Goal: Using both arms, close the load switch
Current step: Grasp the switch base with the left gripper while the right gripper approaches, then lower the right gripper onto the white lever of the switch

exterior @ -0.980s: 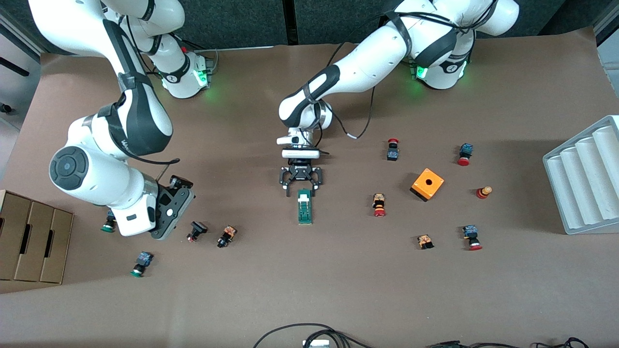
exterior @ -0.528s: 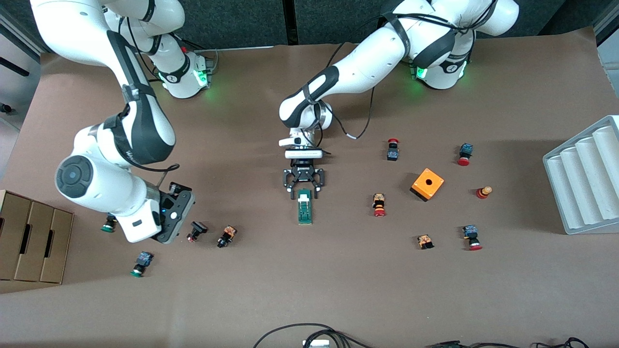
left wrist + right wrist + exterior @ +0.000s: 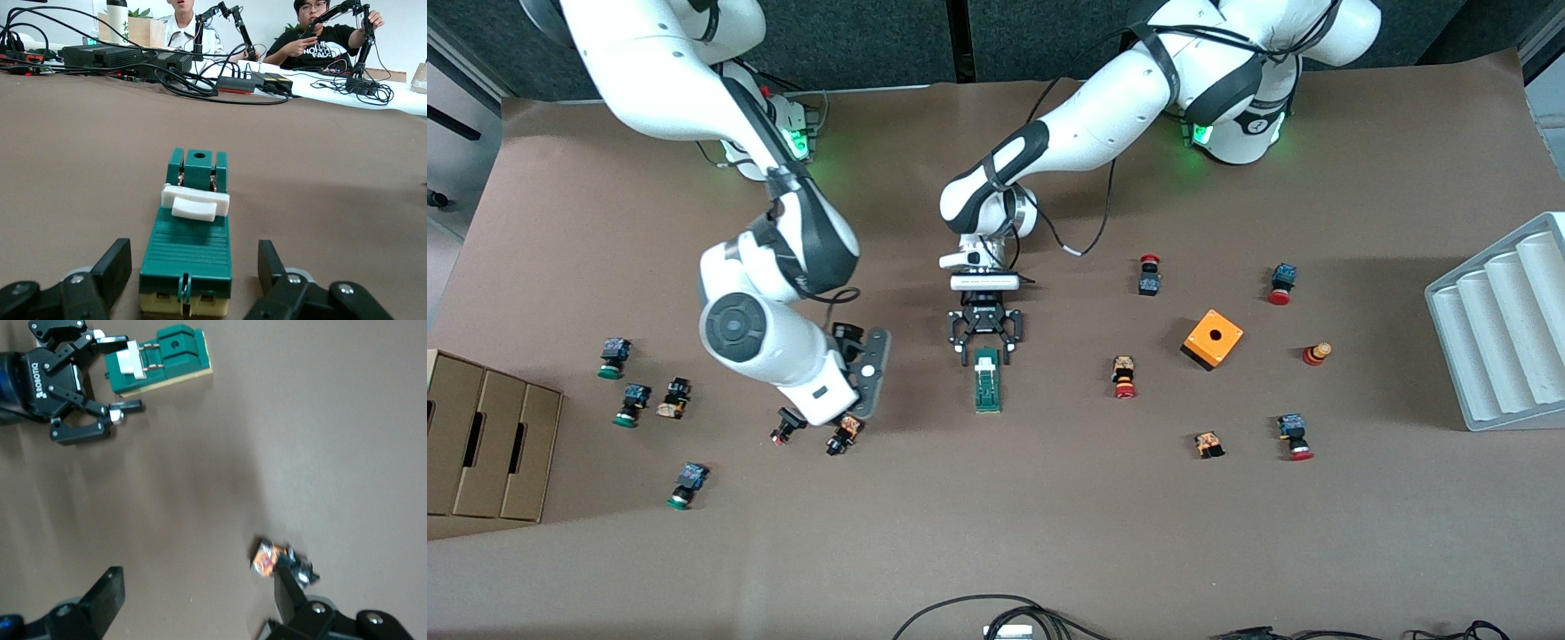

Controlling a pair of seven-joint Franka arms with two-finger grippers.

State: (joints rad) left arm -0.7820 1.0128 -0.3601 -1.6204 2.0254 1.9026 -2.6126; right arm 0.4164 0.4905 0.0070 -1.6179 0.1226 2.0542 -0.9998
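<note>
The load switch [image 3: 986, 380] lies mid-table, a narrow green block with its white sliding piece [image 3: 984, 360] at the end farther from the front camera. My left gripper [image 3: 985, 354] is low over that end. In the left wrist view its open fingers [image 3: 119, 261] stand either side of the load switch [image 3: 188, 247], a gap showing on both sides, with the white sliding piece [image 3: 195, 202] past them. My right gripper [image 3: 869, 378] hangs open beside the switch, toward the right arm's end. The right wrist view shows the load switch [image 3: 163, 357], the left gripper [image 3: 123, 373] and my right gripper [image 3: 199, 600] holding nothing.
An orange cube [image 3: 1213, 338] and several red-capped push-buttons [image 3: 1124, 376] lie toward the left arm's end, before a white ribbed tray [image 3: 1503, 329]. Small push-buttons [image 3: 841, 435] sit under the right gripper, green-capped ones [image 3: 633, 404] near a cardboard box [image 3: 485, 444]. Cables [image 3: 996, 613] lie at the near edge.
The right arm has swung from its end of the table toward the middle, uncovering push-buttons there. The left gripper's fingers have drawn a little closer about the switch's end.
</note>
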